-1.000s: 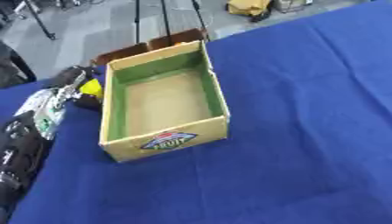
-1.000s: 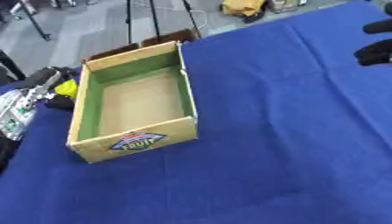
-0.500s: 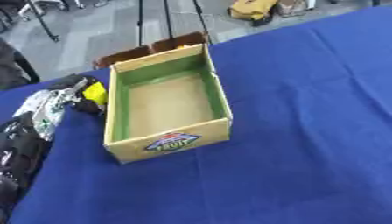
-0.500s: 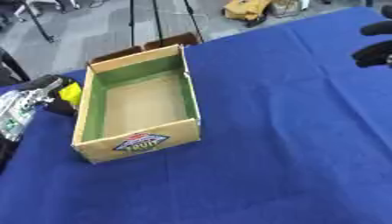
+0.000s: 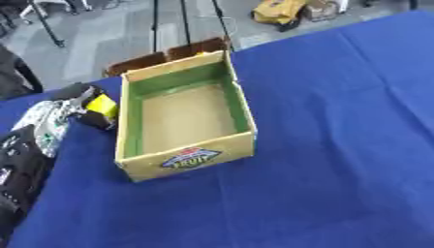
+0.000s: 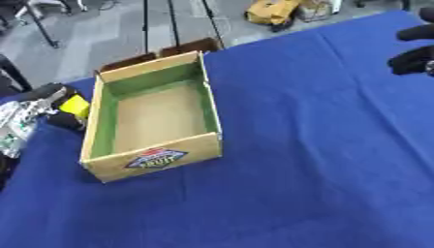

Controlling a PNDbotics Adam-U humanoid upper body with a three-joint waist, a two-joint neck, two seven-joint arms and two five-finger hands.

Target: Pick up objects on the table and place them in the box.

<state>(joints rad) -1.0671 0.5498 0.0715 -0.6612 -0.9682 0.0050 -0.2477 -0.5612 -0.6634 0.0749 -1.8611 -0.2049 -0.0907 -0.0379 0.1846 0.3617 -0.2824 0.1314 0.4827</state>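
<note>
An open cardboard box (image 5: 227, 99) with green inner walls and a fruit label on its front stands left of centre on the blue cloth; nothing lies inside it. Just outside its left wall my left hand (image 5: 78, 93) is curled round a small yellow thing (image 5: 102, 104), with dark fingers above and below it. A white and green patterned covering (image 5: 42, 124) lies over that hand and its wrist. My right hand (image 6: 413, 57) shows only at the right edge, held above the cloth far from the box, holding nothing.
The blue table cloth (image 5: 339, 145) stretches wide to the right of and in front of the box. Beyond the table's far edge are grey floor, brown flaps (image 5: 169, 54), stand legs and a yellow bag (image 5: 280, 10).
The whole picture has shifted slightly, so the camera moved. The box, the yellow thing and both hands keep their places relative to each other.
</note>
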